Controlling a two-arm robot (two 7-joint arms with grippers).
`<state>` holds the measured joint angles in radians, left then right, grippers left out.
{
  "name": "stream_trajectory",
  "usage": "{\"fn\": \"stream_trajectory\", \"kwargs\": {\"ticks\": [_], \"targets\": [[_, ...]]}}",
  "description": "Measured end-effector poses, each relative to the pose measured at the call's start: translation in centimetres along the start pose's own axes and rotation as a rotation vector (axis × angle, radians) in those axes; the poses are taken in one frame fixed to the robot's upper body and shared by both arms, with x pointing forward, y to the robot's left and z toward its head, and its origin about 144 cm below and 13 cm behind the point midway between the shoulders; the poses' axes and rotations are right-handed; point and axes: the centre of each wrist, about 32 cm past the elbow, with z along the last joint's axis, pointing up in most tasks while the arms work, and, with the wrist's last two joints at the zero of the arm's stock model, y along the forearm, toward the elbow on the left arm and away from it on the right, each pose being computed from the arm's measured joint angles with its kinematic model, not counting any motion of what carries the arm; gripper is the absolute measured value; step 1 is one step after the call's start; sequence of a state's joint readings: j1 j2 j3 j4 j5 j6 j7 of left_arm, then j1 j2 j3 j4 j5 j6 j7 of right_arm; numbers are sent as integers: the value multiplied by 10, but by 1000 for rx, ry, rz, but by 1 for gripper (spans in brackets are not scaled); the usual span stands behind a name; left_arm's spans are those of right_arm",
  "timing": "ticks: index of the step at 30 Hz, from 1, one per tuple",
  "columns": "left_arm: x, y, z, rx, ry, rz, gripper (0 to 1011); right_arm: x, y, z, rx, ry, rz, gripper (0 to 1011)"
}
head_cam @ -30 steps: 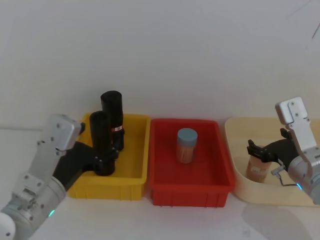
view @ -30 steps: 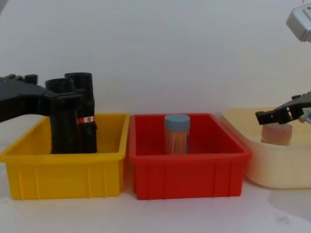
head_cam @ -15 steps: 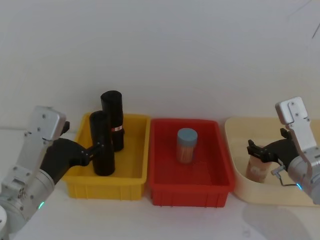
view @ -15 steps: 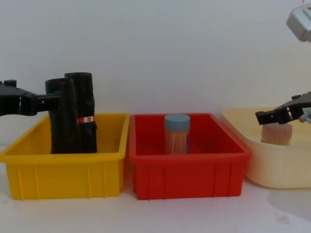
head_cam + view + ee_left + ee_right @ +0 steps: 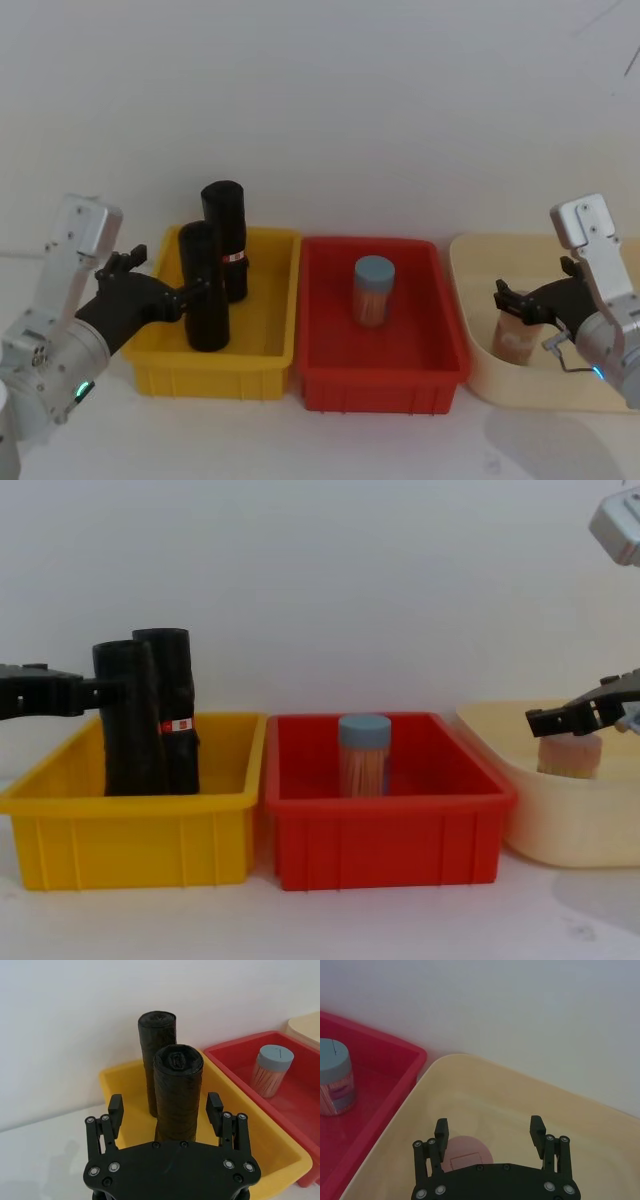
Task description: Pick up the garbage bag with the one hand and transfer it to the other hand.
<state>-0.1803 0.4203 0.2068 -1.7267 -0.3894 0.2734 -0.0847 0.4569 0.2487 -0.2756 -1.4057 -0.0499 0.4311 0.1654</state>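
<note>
The garbage bag (image 5: 204, 300) stands upright in the near left of the yellow bin (image 5: 255, 365), just in front of a second black roll (image 5: 225, 230). The left gripper (image 5: 165, 1105) is open, fingers spread wide on either side of it, not clamping. The right gripper (image 5: 490, 1127), also open, hovers over a jar (image 5: 515, 340) in the cream tray (image 5: 520, 1095)

Head above, chest level, both show red bin (image 5: 380, 392)
</note>
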Motion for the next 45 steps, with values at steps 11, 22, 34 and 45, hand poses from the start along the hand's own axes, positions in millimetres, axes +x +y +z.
{"fn": "stream_trajectory", "kwargs": {"ticks": [11, 22, 34, 45], "targets": [[8, -15, 2, 29, 49, -59, 1002, 0, 0, 0, 0, 0, 0, 1000], [11, -36, 5, 68, 45, -142, 1002, 0, 0, 0, 0, 0, 0, 1000], [12, -54, 8, 111, -3, -176, 979, 0, 0, 0, 0, 0, 0, 1000], [12, -62, 9, 130, -24, -188, 685, 0, 0, 0, 0, 0, 0, 1000]]}}
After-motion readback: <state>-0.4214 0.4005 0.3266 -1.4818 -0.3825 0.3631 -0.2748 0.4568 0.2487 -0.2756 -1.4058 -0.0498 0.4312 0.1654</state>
